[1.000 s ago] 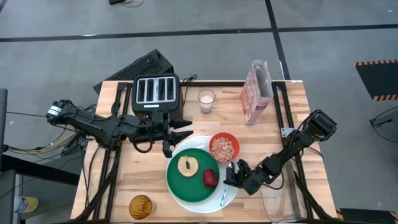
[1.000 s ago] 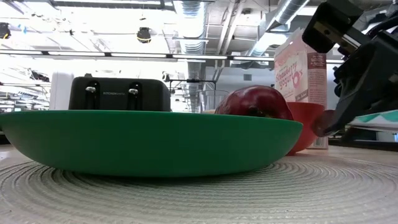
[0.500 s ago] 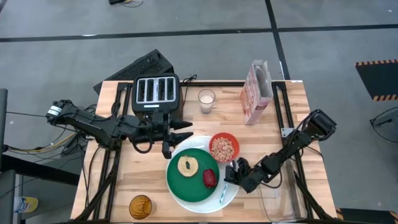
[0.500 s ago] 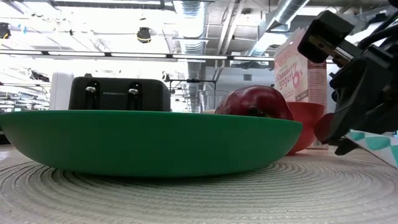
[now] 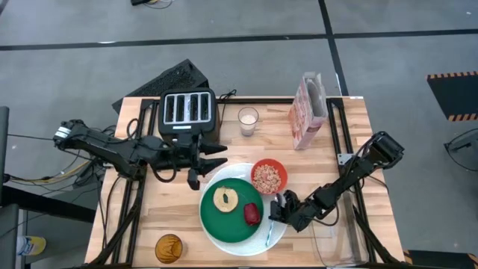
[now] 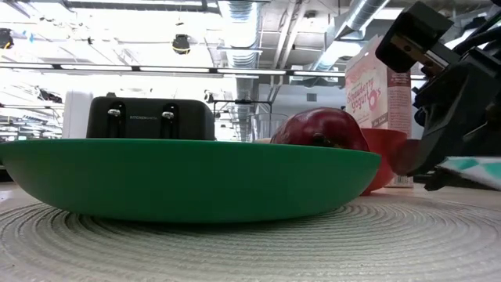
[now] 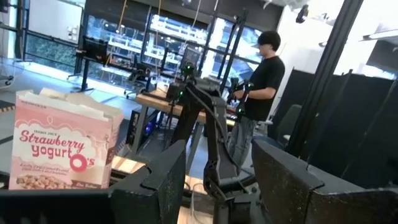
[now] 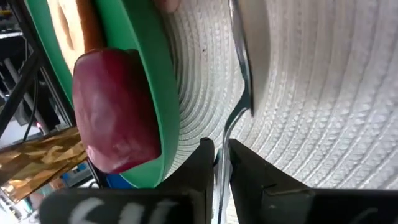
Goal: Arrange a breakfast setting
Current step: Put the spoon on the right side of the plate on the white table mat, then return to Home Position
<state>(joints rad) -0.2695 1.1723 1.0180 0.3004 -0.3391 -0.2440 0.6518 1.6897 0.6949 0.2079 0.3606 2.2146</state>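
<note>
Metal and slim, the blue-handled spoon (image 8: 239, 74) lies on the large white round plate (image 5: 275, 233) beside the smaller green plate (image 5: 237, 224); my right pincer (image 5: 278, 210) pinches its thin, light, slippery neck.

Around the large white round plate (image 5: 278, 229), bare tabletop (image 5: 142, 224) is left toward the left arm's side, while the toaster (image 5: 187, 112), small red bowl (image 5: 269, 177) and cereal box (image 5: 308, 110) crowd beyond it.
</note>
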